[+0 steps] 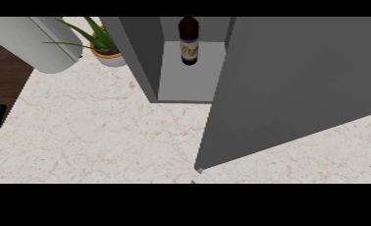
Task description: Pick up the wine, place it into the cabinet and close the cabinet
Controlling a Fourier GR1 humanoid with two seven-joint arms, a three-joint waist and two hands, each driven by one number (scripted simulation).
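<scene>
With no hand in view, so its fingers cannot be told, the wine point(188, 41) stands upright inside the cabinet point(145, 53) at upper centre, whose door point(290, 87) hangs open over the worktop point(94, 131), awaiting closing.

Table point(94, 127): pale, marble-like stone with fine veins, smooth. Cabinet point(145, 53) and door point(290, 82): matt grey, smooth panels. Wine point(189, 41): dark glossy glass, paper-like label. Pot point(110, 59): matt, terracotta-like.
</scene>
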